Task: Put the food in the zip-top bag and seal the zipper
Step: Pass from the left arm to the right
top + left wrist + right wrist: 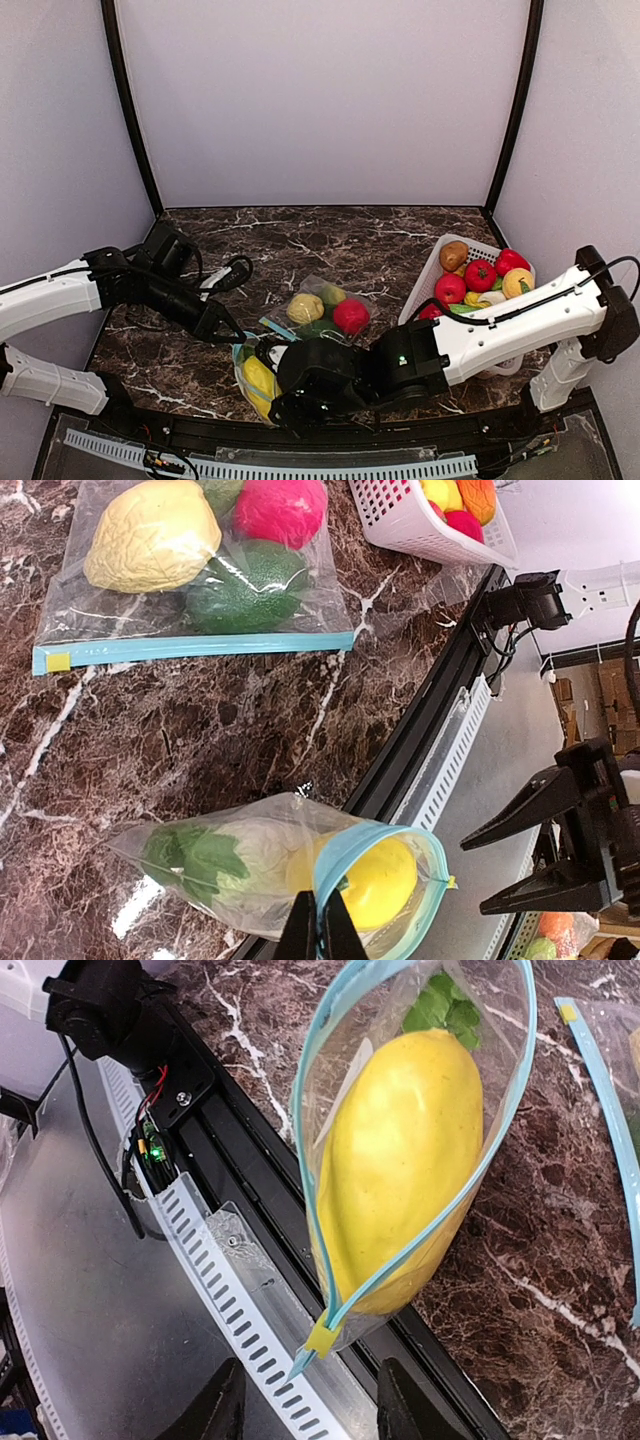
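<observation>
With the zip-top bag (215,865) rim pinched by the left gripper (320,935), the spread right gripper (312,1405) is best closed squarely beside the yellow tab (322,1338).

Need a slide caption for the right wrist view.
Right end effector open beside the corner of an unsealed zip-top bag holding a yellow fruit at the table edge.

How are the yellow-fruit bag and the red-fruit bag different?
The clear zip-top bag with the long yellow fruit gapes open; the clear bag with the round red fruit is zipped shut. The open bag pokes past the marble table's edge; the shut one lies further in. Both have blue zippers.
</observation>
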`<state>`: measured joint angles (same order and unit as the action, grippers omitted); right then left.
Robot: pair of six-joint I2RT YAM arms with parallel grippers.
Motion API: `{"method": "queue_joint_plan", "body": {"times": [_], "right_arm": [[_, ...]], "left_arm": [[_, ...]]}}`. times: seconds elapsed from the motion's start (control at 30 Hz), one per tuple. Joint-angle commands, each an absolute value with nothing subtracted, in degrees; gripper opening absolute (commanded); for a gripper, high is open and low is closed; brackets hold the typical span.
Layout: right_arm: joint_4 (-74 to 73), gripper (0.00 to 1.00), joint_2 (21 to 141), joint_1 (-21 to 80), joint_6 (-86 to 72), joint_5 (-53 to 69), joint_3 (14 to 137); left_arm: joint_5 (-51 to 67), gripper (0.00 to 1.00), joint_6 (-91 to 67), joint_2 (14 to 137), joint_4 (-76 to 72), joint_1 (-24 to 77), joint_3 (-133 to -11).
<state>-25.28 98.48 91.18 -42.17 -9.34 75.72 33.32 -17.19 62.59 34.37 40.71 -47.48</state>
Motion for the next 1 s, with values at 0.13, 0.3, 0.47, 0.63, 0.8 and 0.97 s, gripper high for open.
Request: {"method": "queue_joint_plan", "body": {"times": [0.13,0.3,0.47,0.63,0.8,0.97], "right_arm": [[-25.6,0.39,102.3,92.2,-45.1,-11.0,77.6],[-25.9,0.36,104.0,92.3,-44.1,-10.0,79.2],[-26.3,0.31,105.6,92.3,-43.1,-9.0,80.5],[-27.0,0.17,104.7,92.3,-43.5,-9.7,80.0],[-27.7,0.00,102.5,92.2,-43.7,-11.3,77.8],[-27.1,0.00,98.5,90.5,-40.0,-11.5,75.4]], "left_arm": [[31.8,0.01,-18.2,60.3,34.4,40.4,-46.3],[31.6,0.01,-18.1,60.2,34.5,40.4,-46.1],[31.3,0.01,-18.2,60.1,34.5,40.5,-46.0],[29.6,0.01,-18.4,59.1,35.2,40.4,-45.8],[26.8,0.01,-18.9,56.8,36.2,40.4,-44.8],[22.0,0.01,-20.1,53.3,38.3,40.4,-42.4]]}}
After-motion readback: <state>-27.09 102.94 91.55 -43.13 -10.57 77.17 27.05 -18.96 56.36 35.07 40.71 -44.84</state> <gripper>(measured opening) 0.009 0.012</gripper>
